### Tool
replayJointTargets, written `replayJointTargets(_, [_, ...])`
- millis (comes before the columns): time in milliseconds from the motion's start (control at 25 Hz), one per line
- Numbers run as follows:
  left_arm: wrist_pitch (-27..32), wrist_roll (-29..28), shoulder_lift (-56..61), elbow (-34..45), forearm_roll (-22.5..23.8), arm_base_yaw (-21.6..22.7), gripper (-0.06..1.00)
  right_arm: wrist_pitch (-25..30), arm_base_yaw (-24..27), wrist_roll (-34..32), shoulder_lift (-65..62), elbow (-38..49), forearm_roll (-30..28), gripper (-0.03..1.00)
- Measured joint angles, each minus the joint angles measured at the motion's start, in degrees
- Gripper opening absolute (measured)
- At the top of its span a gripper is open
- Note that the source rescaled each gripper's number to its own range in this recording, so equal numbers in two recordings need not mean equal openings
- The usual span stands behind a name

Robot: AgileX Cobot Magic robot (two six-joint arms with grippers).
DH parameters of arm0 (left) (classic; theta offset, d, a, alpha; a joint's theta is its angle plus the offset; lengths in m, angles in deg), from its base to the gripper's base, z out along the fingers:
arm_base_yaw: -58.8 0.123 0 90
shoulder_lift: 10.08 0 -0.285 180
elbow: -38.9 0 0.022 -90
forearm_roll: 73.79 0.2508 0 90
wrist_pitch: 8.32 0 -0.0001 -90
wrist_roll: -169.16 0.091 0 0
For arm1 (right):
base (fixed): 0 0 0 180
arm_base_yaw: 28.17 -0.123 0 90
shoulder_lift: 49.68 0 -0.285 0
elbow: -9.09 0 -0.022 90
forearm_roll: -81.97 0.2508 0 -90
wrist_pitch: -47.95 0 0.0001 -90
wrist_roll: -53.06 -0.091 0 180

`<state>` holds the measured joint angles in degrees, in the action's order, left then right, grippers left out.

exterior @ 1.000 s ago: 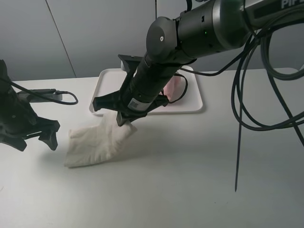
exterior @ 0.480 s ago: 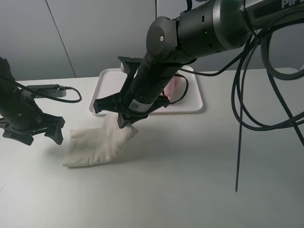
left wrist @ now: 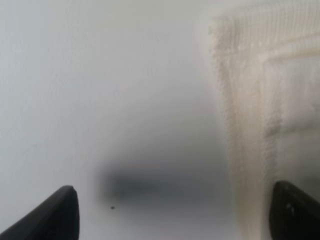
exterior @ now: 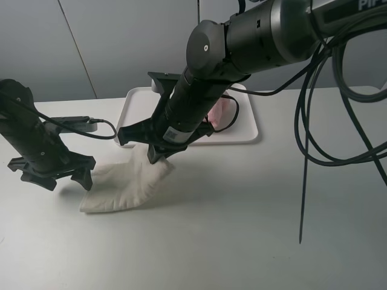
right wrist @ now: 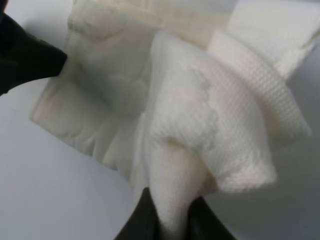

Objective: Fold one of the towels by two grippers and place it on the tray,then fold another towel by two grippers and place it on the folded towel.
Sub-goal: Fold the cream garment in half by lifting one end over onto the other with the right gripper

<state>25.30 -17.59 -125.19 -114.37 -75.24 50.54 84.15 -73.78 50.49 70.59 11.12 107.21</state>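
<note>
Left of centre, the cream-white towel (exterior: 124, 184) lies rumpled on the desk (exterior: 242, 229), just in front of the tray (exterior: 136, 99), with one corner pulled up off the surface. That raised corner is pinched in the right gripper (exterior: 156, 154), whose jaws are closed tight on the cloth; in the right wrist view the fabric bunches into a narrow peak where the gripper (right wrist: 167, 220) clamps it, and the rest of the towel (right wrist: 125, 90) spreads away in soft folds. The lower part of the towel rests flat on the desk, its far edge away from the tray.

Beside the towel, on the side away from the right arm, the left gripper (exterior: 53, 175) hangs low over the desk with its jaws spread wide and nothing between them. One of its fingers comes just beside the towel's near corner. The left wrist view shows the towel's hemmed edge (left wrist: 260, 115) running close to one dark fingertip, with bare desk between the two tips; whether that fingertip touches the cloth cannot be told.

Behind the towel, the tray sits on the desk, partly hidden by the right arm. On it lies the pink towel (exterior: 222, 109), only a small part showing past the arm. Black cables (exterior: 314, 109) loop down from the right arm to the far side of the tray from the towel.
</note>
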Motion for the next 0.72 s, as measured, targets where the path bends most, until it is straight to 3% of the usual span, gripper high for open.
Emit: replayJointTargets(720, [-1.9, -1.6, -0.5, 0.0, 2.1, -1.7, 0.98, 0.0, 0.0, 3.5, 0.0, 0.0, 4.0, 0.06])
